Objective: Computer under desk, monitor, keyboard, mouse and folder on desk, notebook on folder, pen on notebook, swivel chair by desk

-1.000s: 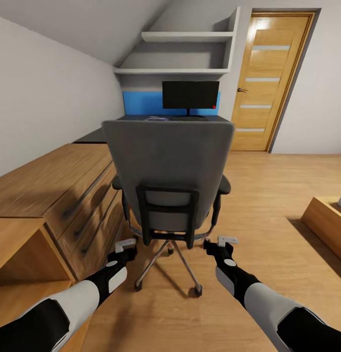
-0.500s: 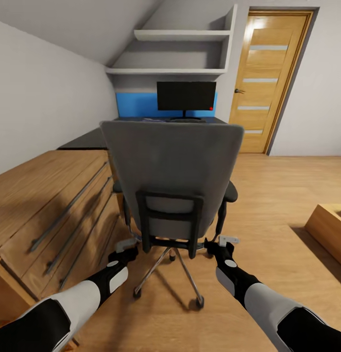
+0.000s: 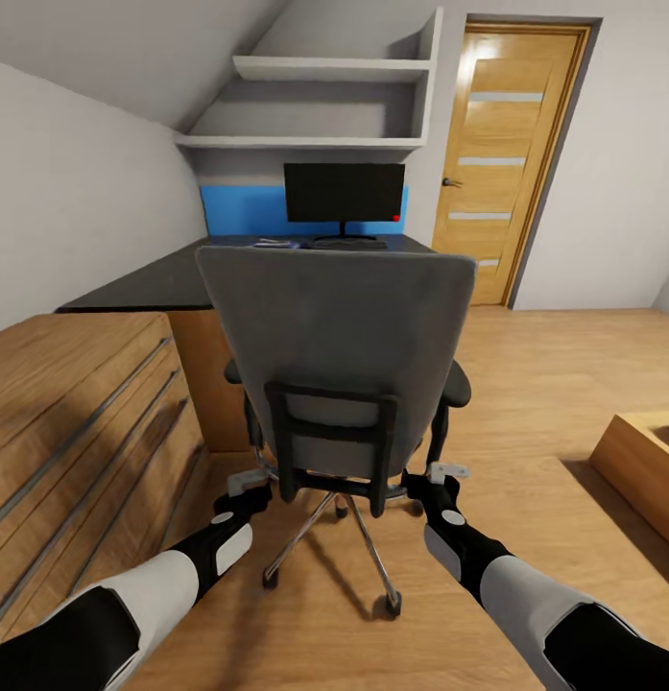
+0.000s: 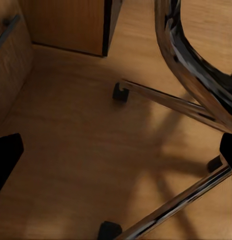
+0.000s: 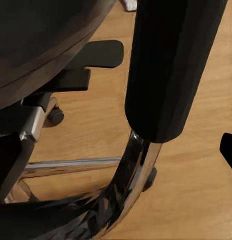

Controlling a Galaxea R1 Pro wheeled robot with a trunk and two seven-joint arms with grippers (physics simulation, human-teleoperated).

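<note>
1. Compared with a second ago, the whole head view has swung: the wooden drawer chest now shows less of its top at 9 o'clock, and more of the desk is exposed; that is the camera moving, not the furniture.
2. The swivel chair stands dead centre, back toward the robot, its tall grey rectangular back hiding the seat and anything on it.
3. At 12 o'clock the black monitor stands on the glossy black desk before a blue panel; small items beside its base are too small to name.
4. The left gripper and right gripper sit low at either side of the chair's frame; whether their fingers are open or closed cannot be told.
5. Wrist views show chrome star-base legs with black casters and a dark padded armrest post on a curved chrome bracket.
6. Wood-plank floor, pale walls, white shelves and a wooden door frame the bedroom.
</note>
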